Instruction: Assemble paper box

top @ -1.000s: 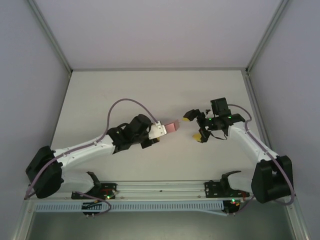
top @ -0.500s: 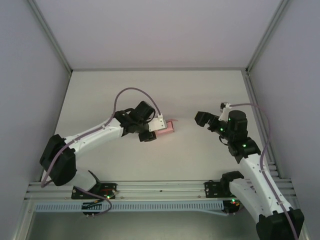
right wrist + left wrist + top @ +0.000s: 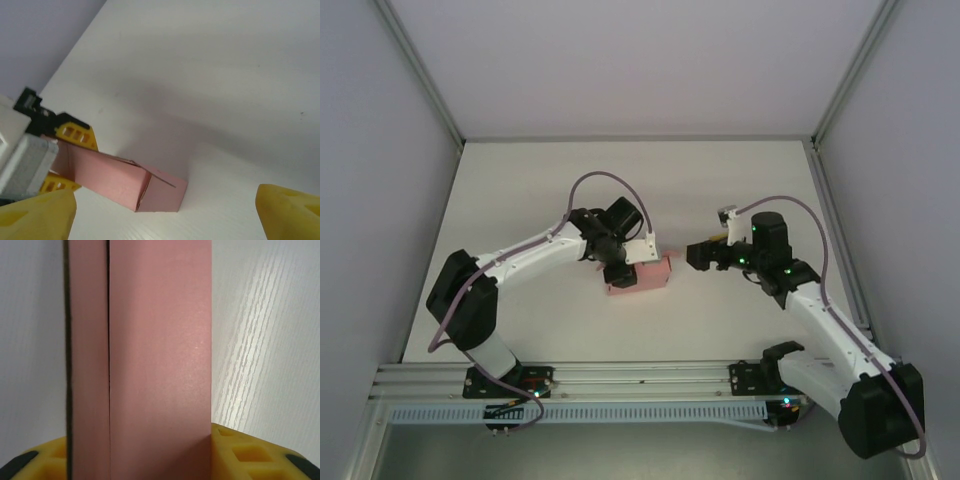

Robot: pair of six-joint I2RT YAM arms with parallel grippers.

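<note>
The small pale-pink card box, folded rectangular with one seam along its face, is held above the white table, clamped in the left tool. The right tool, spread wide, has risen slightly; the box has stayed about where it was.

bare table gap between right hand and paper box

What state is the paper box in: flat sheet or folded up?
Folded up. Right wrist view shows the paper box as a block with a long side and an end face; the left gripper clamps it.
</note>
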